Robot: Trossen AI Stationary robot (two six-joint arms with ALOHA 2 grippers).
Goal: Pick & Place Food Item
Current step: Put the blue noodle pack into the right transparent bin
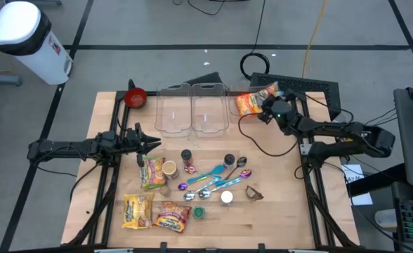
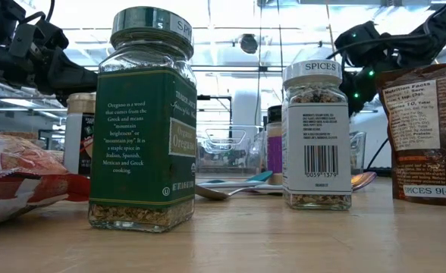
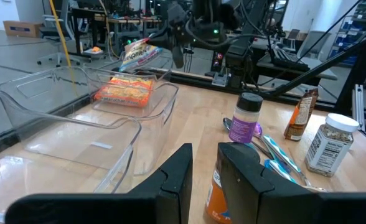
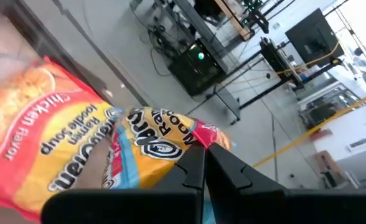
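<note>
Right hand (image 4: 203, 163) is clamped on a ramen packet (image 4: 164, 146) right above the clear bin (image 1: 243, 105) holding another ramen pack (image 3: 124, 91) — placing step, so next it just lets go. Left hand (image 3: 203, 167) waits slightly open, empty.

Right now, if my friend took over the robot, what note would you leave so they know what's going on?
Right gripper: shut on a ramen packet, held over the right-hand clear bin at the back of the table. Another ramen packet already lies in that bin.
Left gripper: fingers slightly apart, holding nothing, waiting above the table's left side near the snack bag.
Done: one packet binned, a second lifted.
Left: release the held packet into the bin, then move the packets at the front left. The other two clear bins look empty.
</note>
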